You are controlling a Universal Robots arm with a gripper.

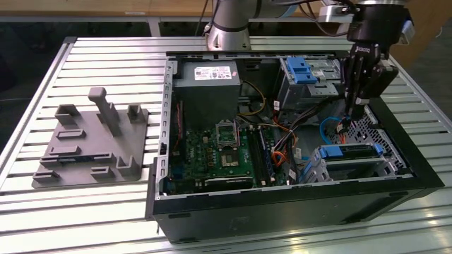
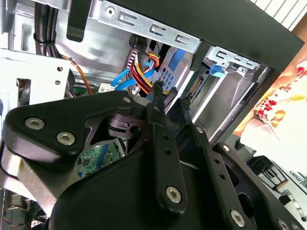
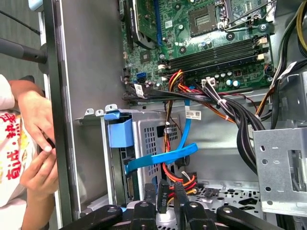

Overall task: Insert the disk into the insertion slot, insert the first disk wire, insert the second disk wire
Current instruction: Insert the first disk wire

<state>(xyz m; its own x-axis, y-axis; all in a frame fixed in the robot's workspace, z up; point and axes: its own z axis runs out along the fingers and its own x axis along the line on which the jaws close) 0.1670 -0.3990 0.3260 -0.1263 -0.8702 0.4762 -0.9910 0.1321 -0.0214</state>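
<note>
The disk [image 1: 347, 151], silver in a blue caddy, lies inside the insertion slot [image 1: 356, 168], a grey perforated cage in the open computer case at the exterior view's right. In the first wrist view the cage [image 3: 151, 139] carries the caddy's blue tab [image 3: 120, 132]. A flat blue wire [image 3: 163, 155] runs across the cage face toward the disk's end. My gripper [image 1: 359, 112] hangs just above and behind the cage. In both wrist views its fingers [image 3: 150, 192] are shut on a black connector [image 3: 163, 196] joined by red, yellow and orange wires [image 2: 143, 72]. My gripper [image 2: 171, 98] sits close to the disk's end.
A green motherboard [image 1: 226, 153] and a power supply [image 1: 208, 74] fill the case's left half. A taller bay with a blue latch [image 1: 300, 71] stands left of the gripper in the exterior view. A grey fixture plate [image 1: 92, 143] lies on the slatted table. A person's hands [image 3: 33, 143] are beside the case wall.
</note>
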